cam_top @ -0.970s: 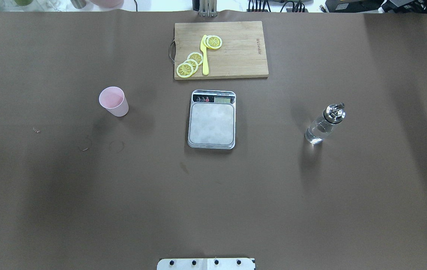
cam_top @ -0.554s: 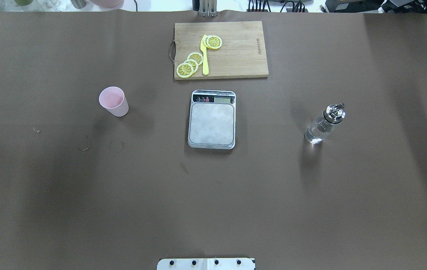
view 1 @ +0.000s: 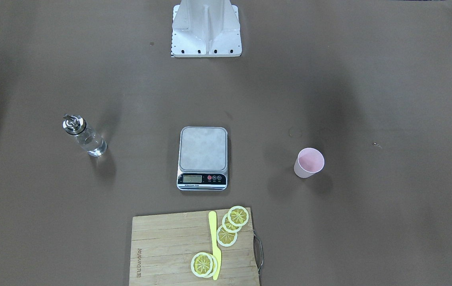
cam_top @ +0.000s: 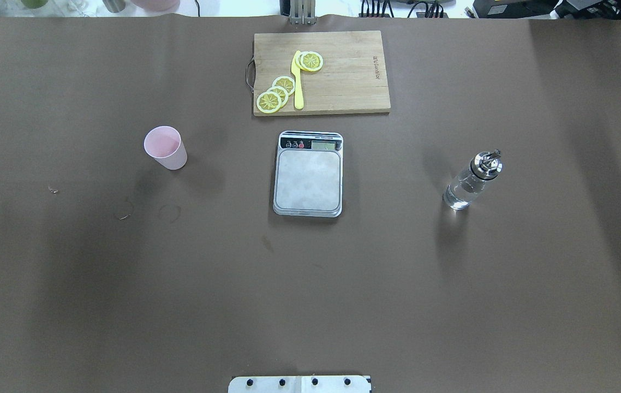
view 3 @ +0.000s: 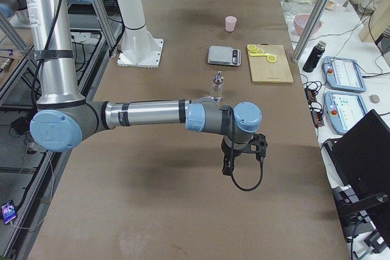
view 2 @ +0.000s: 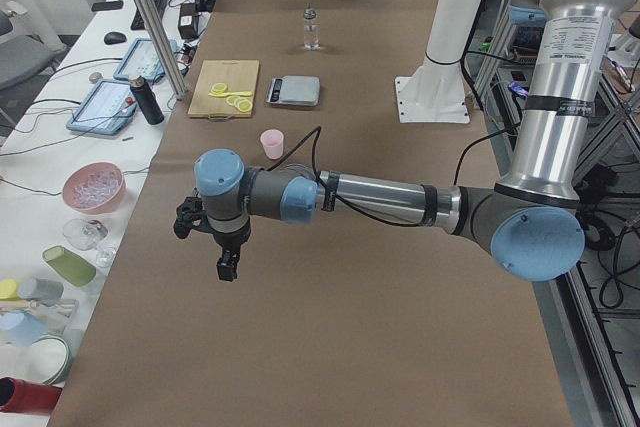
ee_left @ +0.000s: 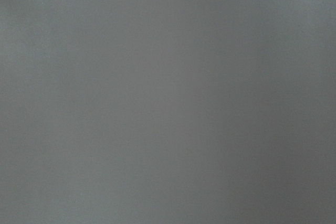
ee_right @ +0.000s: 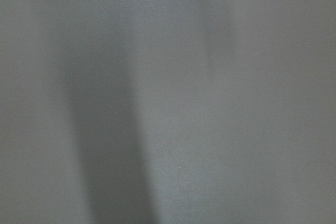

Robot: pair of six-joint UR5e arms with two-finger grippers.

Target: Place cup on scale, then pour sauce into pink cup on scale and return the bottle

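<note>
The pink cup (cam_top: 165, 147) stands upright on the brown table, left of the scale (cam_top: 308, 180), whose steel platform is bare. The glass bottle (cam_top: 469, 184), with clear sauce and a silver spout, stands right of the scale. They also show in the front view: cup (view 1: 308, 163), scale (view 1: 203, 149), bottle (view 1: 85, 139). My left gripper (view 2: 227, 269) hangs above the table's left end, nearer than the cup (view 2: 271, 143). My right gripper (view 3: 226, 167) hangs above the right end, nearer than the bottle (view 3: 216, 86). Both are open. Both wrist views show only bare table.
A wooden cutting board (cam_top: 343, 82) with lemon slices (cam_top: 278, 93) and a yellow knife (cam_top: 297, 82) lies just beyond the scale. The robot's white base (view 1: 206, 28) stands at the near edge. Cluttered side benches (view 2: 95, 187) run past the far edge.
</note>
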